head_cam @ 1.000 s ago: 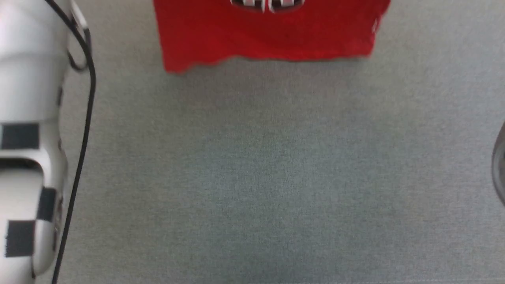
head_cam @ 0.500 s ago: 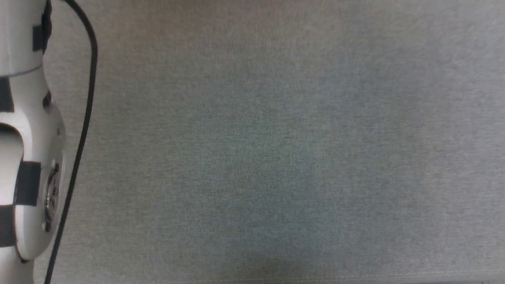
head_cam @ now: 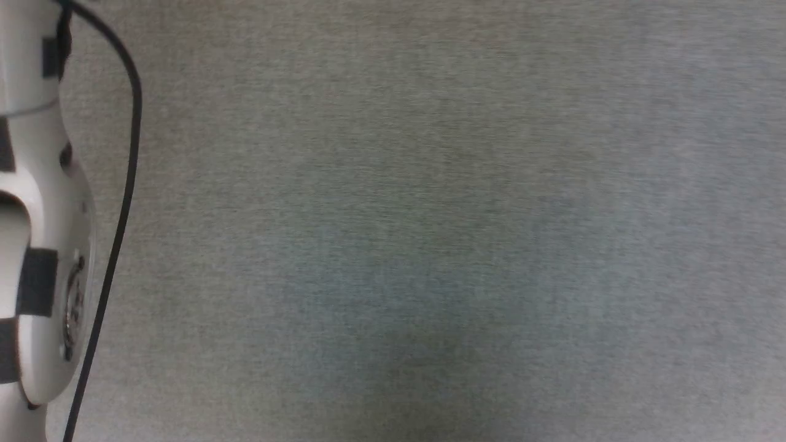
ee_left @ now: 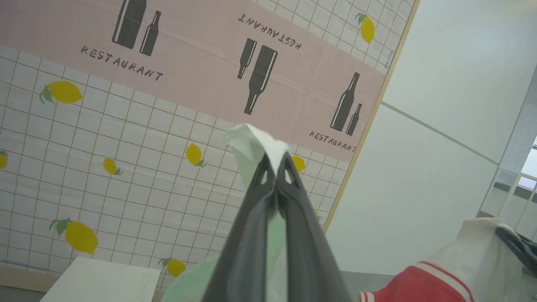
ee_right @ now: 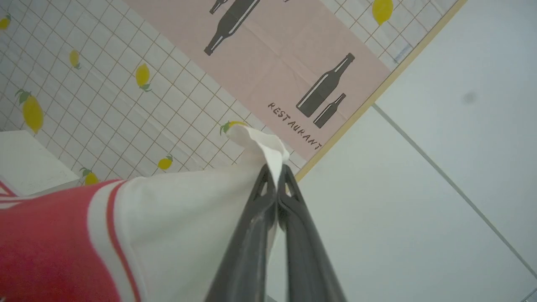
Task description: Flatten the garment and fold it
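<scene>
While both arms hold the garment (ee_right: 50, 243) up in front of the lemon-and-bottle wall covering (ee_left: 126, 138), treat this as the spread-and-lay-down step. Keep the two pinch points level with each other and draw them apart until the cloth between them hangs taut without sagging. From the wrist views I judge that each grip sits on a white sleeve or shoulder edge, which is a fair hold for a flat lay. Lower the hem onto the grey table (head_cam: 430, 245) first, then drag away from it so the body rolls out smooth. Go slowly: only a small tuft of white cloth pokes past each set of tips, so a jerk could pull it free.

Your left gripper (ee_left: 276, 165) has its two dark fingers pressed together, clamped on a peak of white fabric that sticks out above the tips. Your right gripper (ee_right: 275, 170) is closed the same way on white sleeve cloth, with the striped trim and red body trailing off to that view's lower left. At the head view's left edge you see the pale left forearm (head_cam: 37, 215) and its black cable (head_cam: 126, 184) over the table.
</scene>
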